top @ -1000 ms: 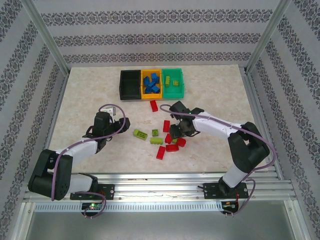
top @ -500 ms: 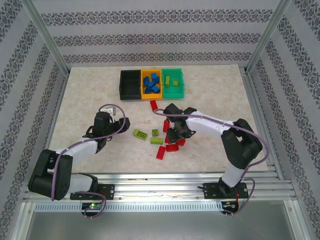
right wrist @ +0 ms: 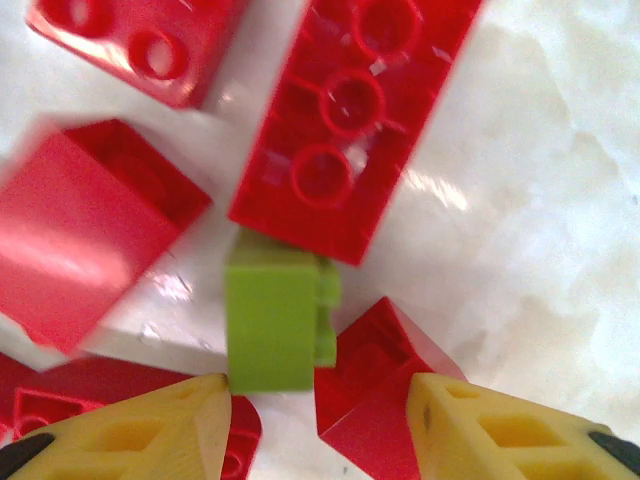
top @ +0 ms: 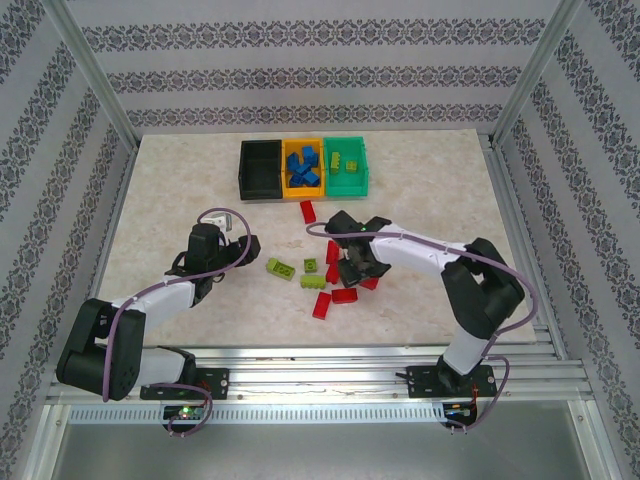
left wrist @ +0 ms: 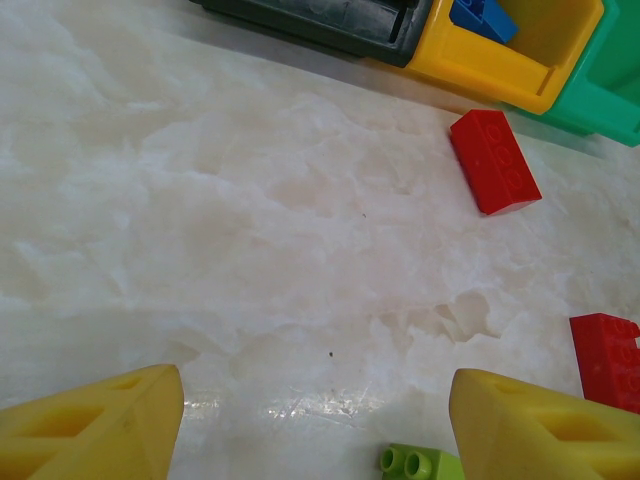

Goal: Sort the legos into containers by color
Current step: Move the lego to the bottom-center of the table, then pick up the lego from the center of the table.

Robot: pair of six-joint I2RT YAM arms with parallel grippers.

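Right gripper (top: pixel 350 266) sits low in the red cluster just right of table centre. Its jaws are spread wide and hold nothing. In the right wrist view the fingertips (right wrist: pixel 140 430) frame a small lime green brick (right wrist: pixel 275 325) tipped on its side, studs facing 3 o'clock. It is close to one pad and well apart from the other.

Judgement: the wide opening is meant to bracket this one lime piece. It is wedged in, with a long red brick (right wrist: pixel 350 120) touching at its 12 o'clock and another red brick (right wrist: pixel 375 375) against its 4 o'clock. Closing could catch that neighbour.

Left gripper (top: pixel 232 238) hangs at 9 o'clock of the pile, jaws wide apart and empty. It is probably parked clear of the right arm.

The bins stand in a row at the table's 12 o'clock:
- black bin (top: pixel 243 170): no brick visible inside
- orange-yellow bin (top: pixel 303 190): holds blue bricks
- teal green bin (top: pixel 347 188): holds lime bricks

The target therefore belongs in the teal bin.

The top view gives bin contents and arm layout, but the gripper body covers the target. The right wrist view resolves the target's contacts. The left wrist view shows a lone red brick (left wrist: pixel 494 160) lying near the orange-yellow bin, apart from it.
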